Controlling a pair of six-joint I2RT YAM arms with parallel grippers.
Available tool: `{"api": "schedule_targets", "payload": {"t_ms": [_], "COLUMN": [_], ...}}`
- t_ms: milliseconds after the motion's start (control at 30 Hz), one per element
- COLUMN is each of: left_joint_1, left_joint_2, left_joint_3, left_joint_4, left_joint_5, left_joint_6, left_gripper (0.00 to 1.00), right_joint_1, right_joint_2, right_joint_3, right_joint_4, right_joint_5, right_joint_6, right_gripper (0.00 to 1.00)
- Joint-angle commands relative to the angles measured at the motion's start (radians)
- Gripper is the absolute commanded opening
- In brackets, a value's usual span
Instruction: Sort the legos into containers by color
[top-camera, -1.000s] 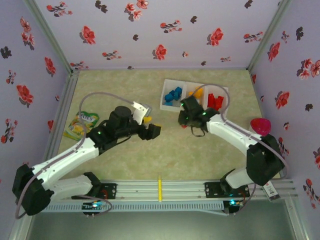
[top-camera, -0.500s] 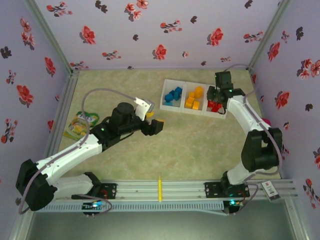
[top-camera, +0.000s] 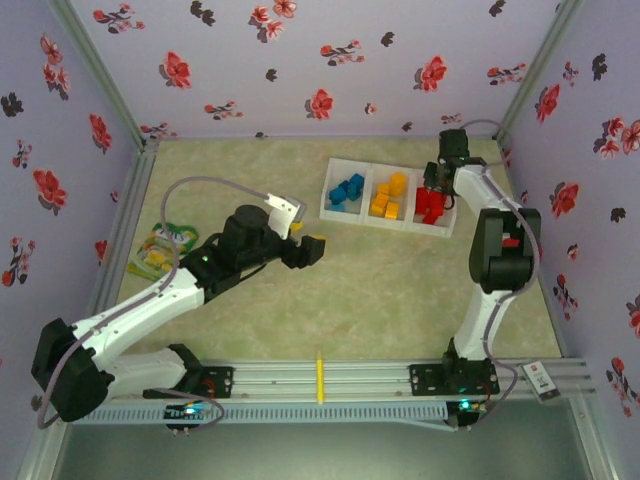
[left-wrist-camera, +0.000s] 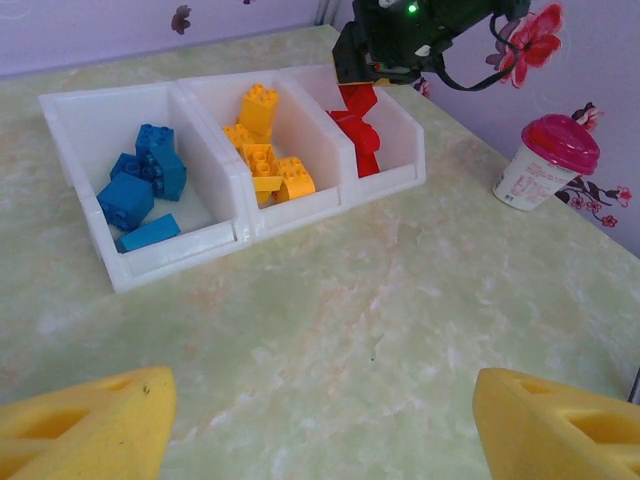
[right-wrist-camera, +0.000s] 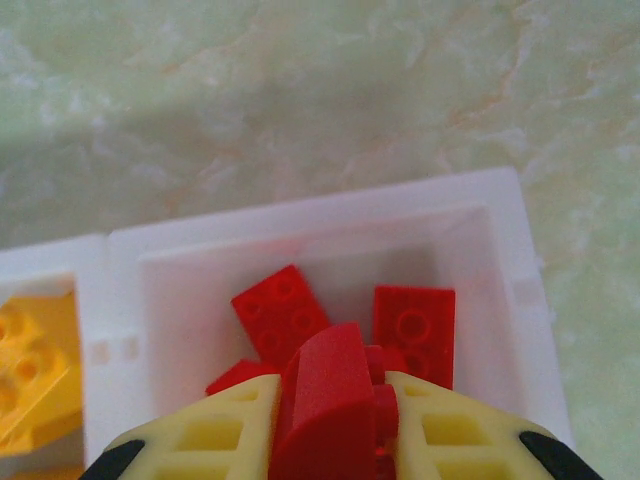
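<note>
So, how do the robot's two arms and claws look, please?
The left arm and right arm are white with black joints; a grey cable runs along each. The left claw and right claw have yellow fingers with slotted cut-outs.

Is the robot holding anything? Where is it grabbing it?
The right pincer squeezes a red brick by its sides, over the bin of red bricks. The left pincer is open, holding nothing.

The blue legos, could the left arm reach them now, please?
Probably yes: the left end effector is open, empty and faces the blue legos; the right arm is over the far red bin.
</note>
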Motion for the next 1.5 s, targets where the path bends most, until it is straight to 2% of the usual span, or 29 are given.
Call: {"api": "schedule_targets", "payload": {"t_ms": [0,133,300,433,567,867,1133,1333,1467], "left_joint_1": [-0.003,-0.003,-0.002,-0.002,-0.003,0.001,0.043,0.102,0.156], "left_joint_2": [-0.013,-0.005,0.007,0.024,0.021,0.008,0.016,0.036,0.056], "left_joint_3": [0.006,0.022,0.028,0.034,0.037,0.092,0.177,0.273,0.329], "left_joint_4": [-0.005,-0.025,-0.014,-0.014,-0.010,-0.055,-0.061,-0.111,-0.179], "left_joint_5": [-0.023,-0.021,-0.020,-0.022,-0.045,-0.171,-0.227,-0.254,-0.271], "left_joint_6": [-0.014,-0.002,-0.002,-0.008,-0.011,0.032,0.100,0.160,0.186], "left_gripper": [0.78,0.78,0.78,0.78,0.78,0.82,0.88,0.96,1.00], "right_joint_1": [-0.009,-0.017,-0.017,-0.019,-0.020,-0.019,0.000,0.038,0.043], "right_joint_2": [0.045,0.082,0.098,0.079,0.046,-0.188,-0.383,-0.521,-0.575], "right_joint_3": [0.065,0.097,0.118,0.109,0.091,-0.061,-0.191,-0.300,-0.338], "right_joint_4": [-0.020,-0.028,-0.044,-0.048,-0.051,-0.002,0.021,0.083,0.104], "right_joint_5": [0.010,0.008,0.009,0.030,0.039,0.009,-0.042,-0.076,-0.099], "right_joint_6": [-0.023,-0.019,-0.021,-0.031,-0.040,-0.035,-0.049,-0.074,-0.096], "right_gripper": [0.18,0.22,0.34,0.42,0.45,0.61,0.75,0.95,1.00]}}
